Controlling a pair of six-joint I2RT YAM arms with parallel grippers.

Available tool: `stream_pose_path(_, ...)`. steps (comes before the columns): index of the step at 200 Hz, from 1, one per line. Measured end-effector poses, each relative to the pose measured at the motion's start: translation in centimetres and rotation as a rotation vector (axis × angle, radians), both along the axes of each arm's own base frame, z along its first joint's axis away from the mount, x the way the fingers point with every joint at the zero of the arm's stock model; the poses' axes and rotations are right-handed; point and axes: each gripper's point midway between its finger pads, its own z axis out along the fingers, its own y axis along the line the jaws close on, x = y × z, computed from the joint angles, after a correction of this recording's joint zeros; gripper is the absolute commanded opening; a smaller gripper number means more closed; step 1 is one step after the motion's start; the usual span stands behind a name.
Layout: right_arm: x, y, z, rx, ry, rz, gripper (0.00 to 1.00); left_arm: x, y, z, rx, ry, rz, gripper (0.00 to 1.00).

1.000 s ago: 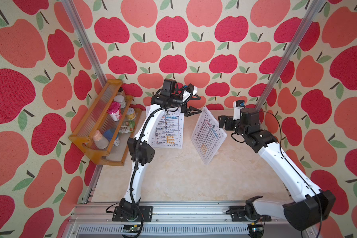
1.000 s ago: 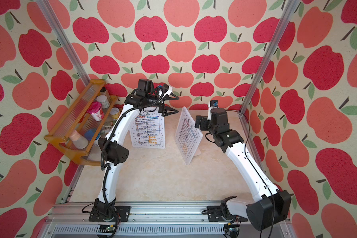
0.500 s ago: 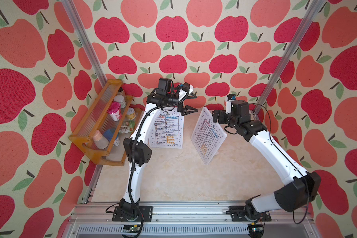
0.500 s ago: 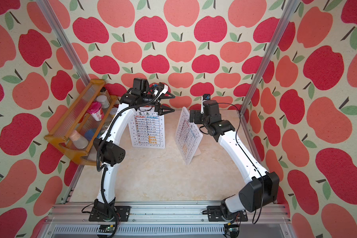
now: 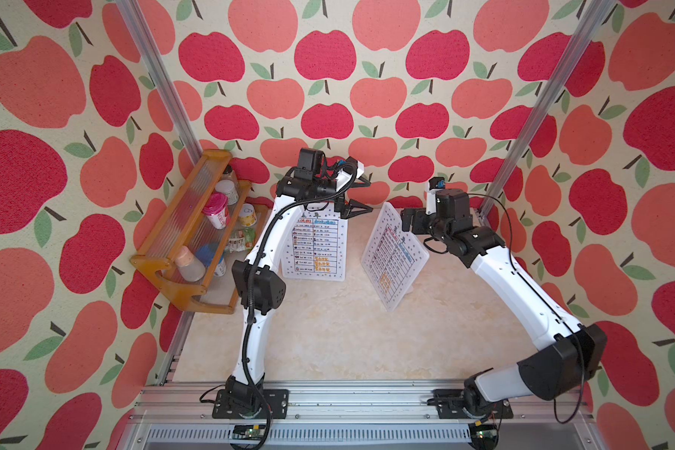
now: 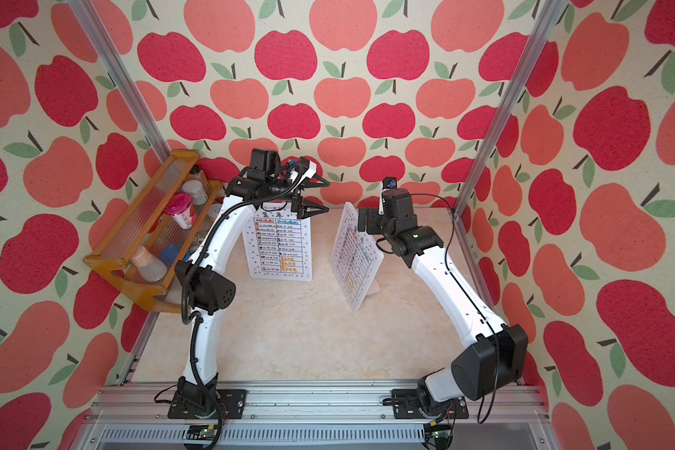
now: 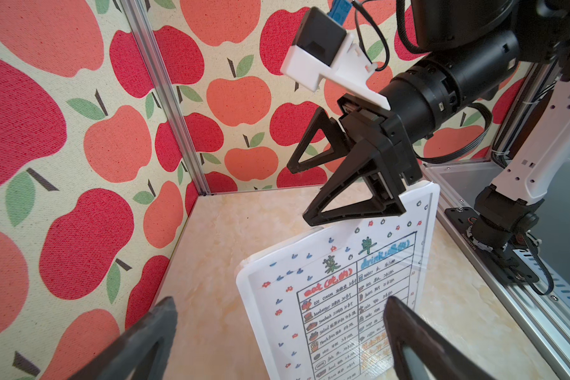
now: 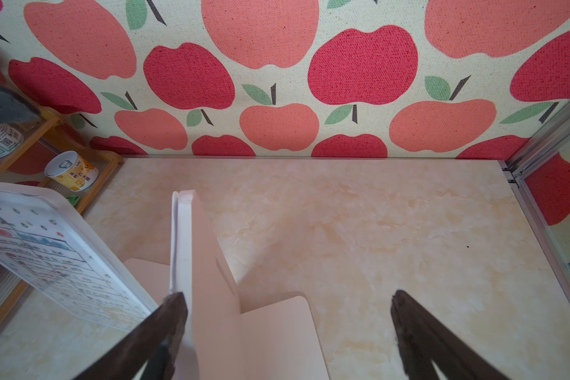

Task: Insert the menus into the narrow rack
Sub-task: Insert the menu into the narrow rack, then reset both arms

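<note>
Two menus upright on counter (image 5: 328, 331): left menu (image 5: 320, 245) at 11 o'clock, right menu (image 5: 393, 257) at 1 o'clock, angled, slotted in white rack (image 8: 211, 263). Both released, empty: left end effector (image 5: 368, 196) near left menu's top corner; right end effector (image 7: 298, 194) over right menu's top edge.

Two menus (image 6: 279, 249) stand on the table (image 6: 289, 343); the left tool (image 6: 325, 196) hangs wide-jawed beside one.

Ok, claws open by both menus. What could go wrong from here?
The right claw sits at the top of the angled menu, one finger close beside it; pulling sideways could tip it. The left claw hangs above the other menu, and the left arm crowds its edge; a retreat may knock it.
</note>
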Motion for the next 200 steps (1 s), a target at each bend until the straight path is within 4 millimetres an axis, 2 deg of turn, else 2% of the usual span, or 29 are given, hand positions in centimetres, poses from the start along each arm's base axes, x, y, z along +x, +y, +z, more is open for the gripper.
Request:
stream_pose_path(40, -1.4, -0.9, 1.4, 0.004, -0.036, -0.007, 0.99, -0.5, 0.0, 1.1, 0.0, -0.025, 0.013, 0.99)
stream_pose_path(73, -2.6, -1.5, -0.5, -0.013, -0.003, -0.007, 0.99, -1.1, 0.7, 3.5, 0.007, -0.069, 0.069, 0.99)
stream_pose_path(85, -2.6, -1.6, -1.2, -0.018, 0.009, -0.007, 0.99, -1.4, 1.2, 4.7, 0.014, -0.09, 0.109, 0.99)
stream_pose_path(103, -2.6, -1.8, -1.0, -0.016, 0.003, -0.008, 0.99, -1.9, 2.2, 6.4, 0.03, -0.125, 0.183, 0.99)
stream_pose_path(123, -2.6, -2.3, -0.6, -0.019, -0.007, -0.012, 0.99, -2.4, 4.3, 8.2, 0.052, -0.134, 0.311, 0.99)
stream_pose_path(136, -2.6, -3.1, -0.2, -0.03, -0.016, -0.018, 0.99, -2.7, 6.9, 9.0, 0.058, -0.116, 0.429, 0.99)
stream_pose_path(143, -2.7, -3.6, 0.2, -0.039, -0.025, -0.023, 0.99, -2.9, 9.0, 9.3, 0.05, -0.105, 0.505, 0.99)
stream_pose_path(156, -2.6, -5.0, 1.2, -0.062, -0.05, -0.042, 0.99, -3.3, 14.2, 9.5, 0.021, -0.079, 0.694, 0.99)
stream_pose_path(176, -2.4, -7.8, 2.2, -0.116, -0.093, -0.104, 0.99, -5.1, 23.9, 9.0, -0.054, -0.047, 1.044, 0.99)
stream_pose_path(190, -2.4, -9.8, 1.5, -0.149, -0.107, -0.152, 0.99, -7.5, 28.3, 8.1, -0.108, -0.043, 1.219, 0.99)
stream_pose_path(200, -2.3, -11.1, -0.2, -0.175, -0.096, -0.182, 0.99, -9.3, 29.9, 6.8, -0.14, -0.051, 1.299, 0.99)
